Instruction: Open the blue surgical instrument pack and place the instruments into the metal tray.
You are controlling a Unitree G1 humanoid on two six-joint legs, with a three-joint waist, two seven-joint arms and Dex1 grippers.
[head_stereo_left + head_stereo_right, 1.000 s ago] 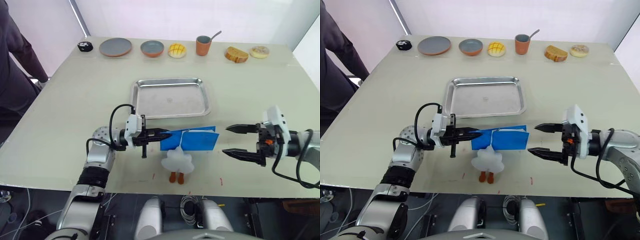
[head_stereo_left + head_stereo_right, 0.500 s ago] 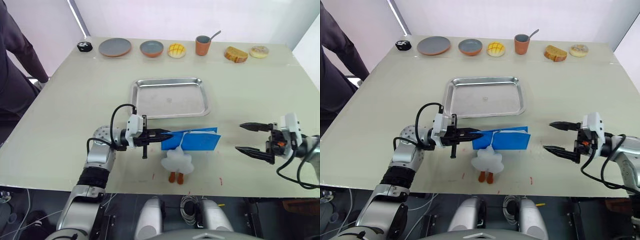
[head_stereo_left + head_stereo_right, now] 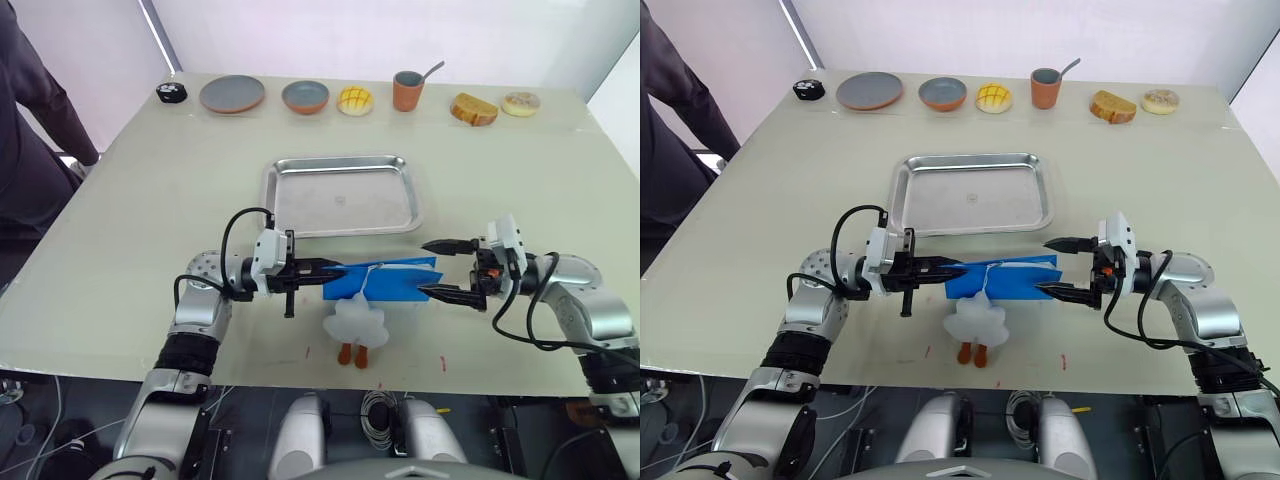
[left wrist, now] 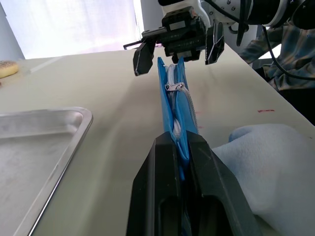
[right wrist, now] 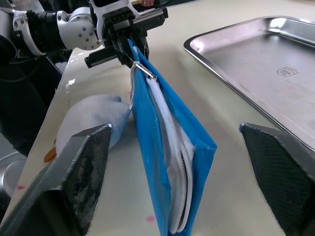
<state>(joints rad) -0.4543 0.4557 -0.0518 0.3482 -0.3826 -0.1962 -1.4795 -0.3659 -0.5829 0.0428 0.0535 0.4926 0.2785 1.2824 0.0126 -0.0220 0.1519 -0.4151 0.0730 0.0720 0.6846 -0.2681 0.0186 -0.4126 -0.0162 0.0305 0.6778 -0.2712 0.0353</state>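
The blue surgical instrument pack [image 3: 388, 280] stands on its long edge on the table, just in front of the metal tray [image 3: 342, 205], which is bare. My left gripper [image 3: 325, 268] is shut on the pack's left end. The pack's white zipper and its pull ring [image 4: 175, 87] face up. My right gripper [image 3: 430, 268] is open, one finger on each side of the pack's right end [image 5: 197, 147], not touching it. The instruments are out of view.
A white fluffy toy [image 3: 355, 322] with orange feet lies against the pack's near side. Two grey plates [image 3: 232, 94], a bun [image 3: 354, 100], a cup with a spoon [image 3: 407, 90] and pastries [image 3: 474, 108] line the far edge. A person [image 3: 30, 110] stands at the left.
My right gripper first drew away to the right, then came back left and now straddles the pack's right end. The left gripper and pack have stayed put.
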